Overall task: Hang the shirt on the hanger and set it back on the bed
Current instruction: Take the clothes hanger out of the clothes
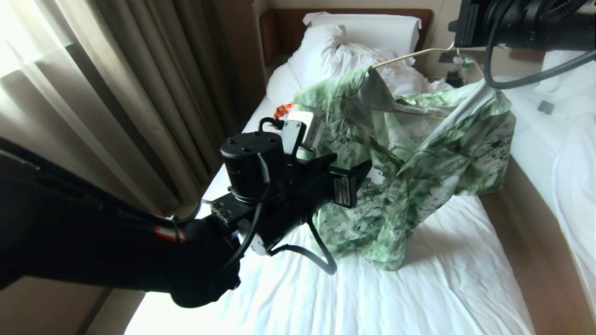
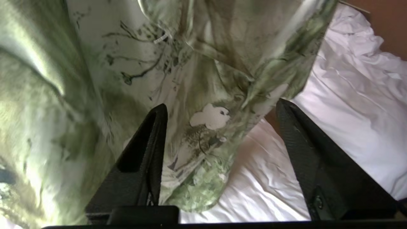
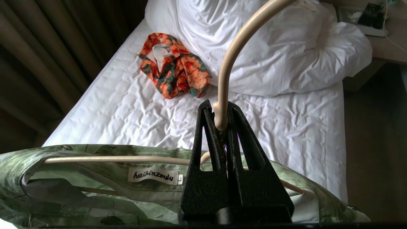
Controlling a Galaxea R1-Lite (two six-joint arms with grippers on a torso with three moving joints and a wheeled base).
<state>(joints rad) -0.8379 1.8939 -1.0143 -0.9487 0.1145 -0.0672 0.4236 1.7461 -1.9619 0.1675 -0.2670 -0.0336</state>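
Right gripper (image 3: 222, 122) is clamped tight on the neck of the wire hanger (image 3: 229, 63), holding it above the bed (image 1: 447, 260). The green floral shirt (image 1: 419, 153) drapes from it, hem trailing on the sheet mid-bed. Left gripper (image 2: 219, 109) stands with jaws wide apart beside the hanging cloth, gripping nothing. The risk: one shoulder looks loosely seated, so any tilt while lowering could slide the shirt off.

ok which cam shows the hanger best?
Right wrist view: the hanger has its neck pinched in the right claw, one arm inside the shirt collar. Head view shows only a thin wire. Left wrist view: none.
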